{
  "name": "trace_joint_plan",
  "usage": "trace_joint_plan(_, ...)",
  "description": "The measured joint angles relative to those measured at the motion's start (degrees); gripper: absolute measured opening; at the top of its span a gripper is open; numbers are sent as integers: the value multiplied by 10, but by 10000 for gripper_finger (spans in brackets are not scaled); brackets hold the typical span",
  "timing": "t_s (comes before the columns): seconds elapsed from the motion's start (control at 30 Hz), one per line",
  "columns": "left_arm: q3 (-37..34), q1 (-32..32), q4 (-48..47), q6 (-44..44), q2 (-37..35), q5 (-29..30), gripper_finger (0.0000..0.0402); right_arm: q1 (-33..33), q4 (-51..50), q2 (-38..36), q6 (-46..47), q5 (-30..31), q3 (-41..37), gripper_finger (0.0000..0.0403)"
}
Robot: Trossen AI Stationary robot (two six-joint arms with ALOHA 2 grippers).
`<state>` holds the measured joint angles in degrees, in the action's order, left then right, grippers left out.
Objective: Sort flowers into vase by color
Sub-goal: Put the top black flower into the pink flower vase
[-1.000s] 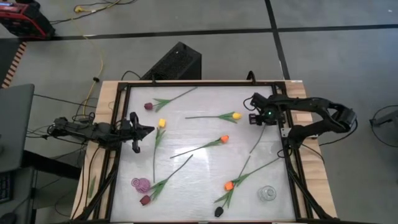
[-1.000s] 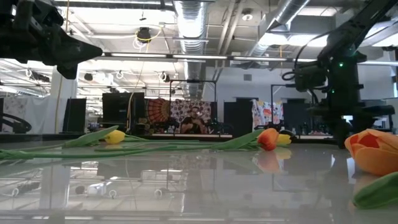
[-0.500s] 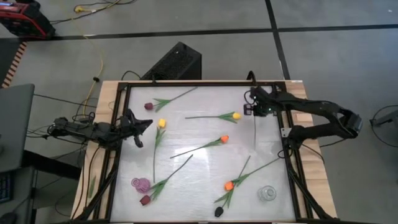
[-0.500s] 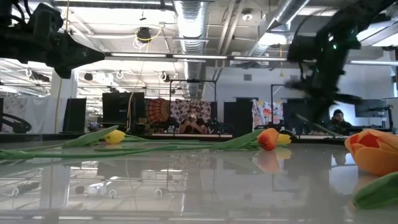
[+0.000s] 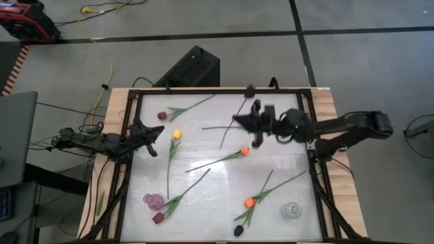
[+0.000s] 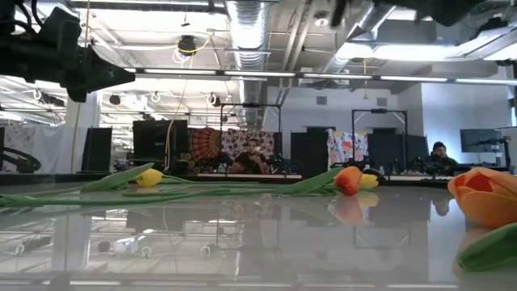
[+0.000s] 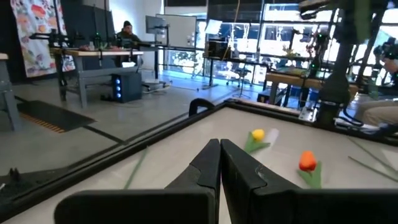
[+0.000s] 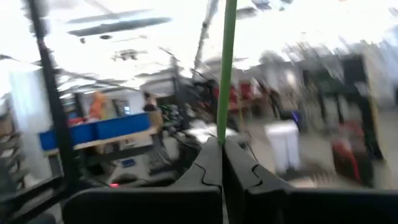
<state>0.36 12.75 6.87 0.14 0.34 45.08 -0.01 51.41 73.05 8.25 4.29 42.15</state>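
The right gripper [image 5: 239,119] is clenched on a flower [image 5: 234,116] stem, carried above the tabletop [image 5: 217,196] far from the vase [image 5: 291,211]. Slippage of the thin stem is judged likely. The left gripper [image 5: 154,133] waits, closed and empty.

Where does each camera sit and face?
High: above the table, facing straight down; both arms show.
Low: at tabletop height, facing level across; left arm overhead.
Left wrist: behind the shut left claw, facing across the table.
Right wrist: behind the right claw, shut on a green stem.
Shared: high and low show the orange tulip.
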Motion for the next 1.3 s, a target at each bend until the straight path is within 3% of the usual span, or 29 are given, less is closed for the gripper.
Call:
trace_joint_plan(0.2, 0, 0, 20, 20, 0, 67, 0, 66, 3, 150, -61, -7, 137, 19)
trace_joint_plan(0.43, 0, 0, 16, 6, 0, 73, 0, 75, 7, 317, -58, -135, 320, 18)
trace_joint_plan(0.7, 0, 0, 16, -10, 0, 72, 0, 75, -2, 484, -11, -218, 527, 18)
trace_joint_plan(0.97, 0, 0, 15, -30, 0, 71, 0, 76, 3, 596, 38, -225, 669, 18)
trace_joint_plan(1.3, 0, 0, 1, -43, 0, 61, 0, 87, 9, 688, 39, -224, 775, 18)
